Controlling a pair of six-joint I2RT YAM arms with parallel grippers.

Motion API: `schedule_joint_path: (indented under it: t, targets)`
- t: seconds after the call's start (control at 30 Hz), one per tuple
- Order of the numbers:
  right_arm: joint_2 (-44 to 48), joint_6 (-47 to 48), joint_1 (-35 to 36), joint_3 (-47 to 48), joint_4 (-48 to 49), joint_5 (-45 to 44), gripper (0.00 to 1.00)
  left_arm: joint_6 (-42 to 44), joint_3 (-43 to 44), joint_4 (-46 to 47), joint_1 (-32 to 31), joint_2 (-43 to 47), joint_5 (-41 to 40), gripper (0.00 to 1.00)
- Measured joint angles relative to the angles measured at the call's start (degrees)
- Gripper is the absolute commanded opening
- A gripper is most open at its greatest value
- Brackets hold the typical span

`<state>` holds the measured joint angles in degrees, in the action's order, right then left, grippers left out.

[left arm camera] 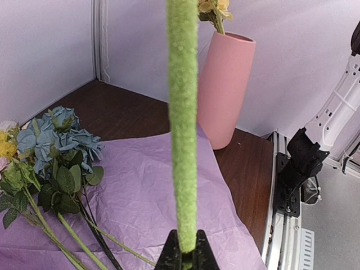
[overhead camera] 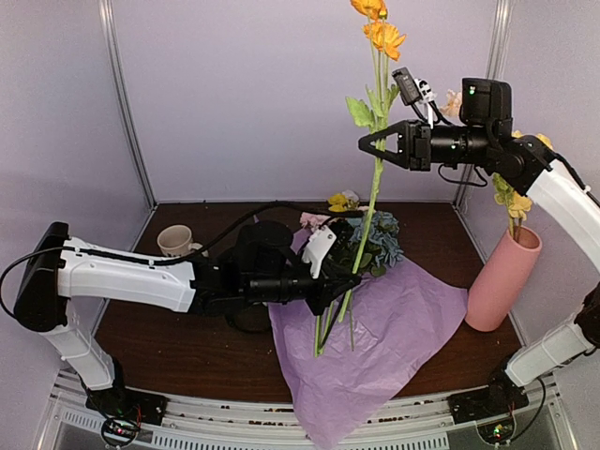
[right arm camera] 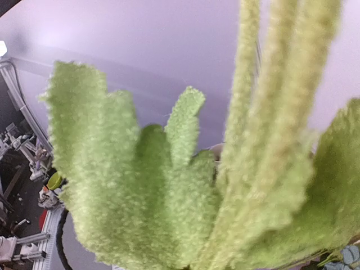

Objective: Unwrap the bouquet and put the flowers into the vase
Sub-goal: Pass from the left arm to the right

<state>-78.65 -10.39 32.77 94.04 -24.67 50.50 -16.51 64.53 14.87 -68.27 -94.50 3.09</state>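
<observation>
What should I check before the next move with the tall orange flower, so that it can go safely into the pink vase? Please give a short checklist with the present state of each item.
1. Left claw grips the orange flower: ok. It is shut on the lower stem, and the stem stands upright.
2. Right claw holds the upper stem: cannot tell. It is at the stem near the leaves, but its grip does not show.
3. Vase stands on its base: ok, to the right of the paper.
4. Room left in the vase: cannot tell. Yellow flowers stand in it.
5. Tissue paper unwrapped: ok. It is spread open, with blue flowers lying on it.
</observation>
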Motion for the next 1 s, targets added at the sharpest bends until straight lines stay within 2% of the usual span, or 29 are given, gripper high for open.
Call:
schedule_joint_path:
  t: [0.07,0.13,0.2,0.23,0.4,0.67,1.0]
  targets:
    - [-0.13,-0.79,0.00,0.17,0.17,0.07,0.00,-0.07,0.13,-0.02,-0.04,0.00,-0.31,0.02]
    - [-0.17,-0.66,0.00,0.17,0.04,-0.11,0.00,-0.11,0.13,-0.22,-0.07,-0.02,-0.68,0.35]
    - [-0.15,-0.42,-0.04,0.28,-0.33,-0.42,0.00,-0.42,0.20,-0.59,-0.04,-0.04,-1.53,0.54]
    - [-0.15,-0.11,-0.11,0.46,-0.70,-0.57,0.00,-0.63,0.37,-1.27,-0.07,-0.04,-2.23,0.57]
    - [0.26,1.57,-2.71,5.16,-4.13,-1.25,0.00,-0.26,1.11,-5.95,-0.07,0.00,-6.67,0.64]
    - [7.50,4.35,-11.54,15.23,-6.14,-2.91,0.00,4.50,5.84,-16.72,-0.07,0.00,-11.32,0.64]
    - [13.31,9.09,-20.87,23.96,-11.23,-8.52,0.00,2.21,7.08,-16.59,-0.07,-3.50,-13.25,0.63]
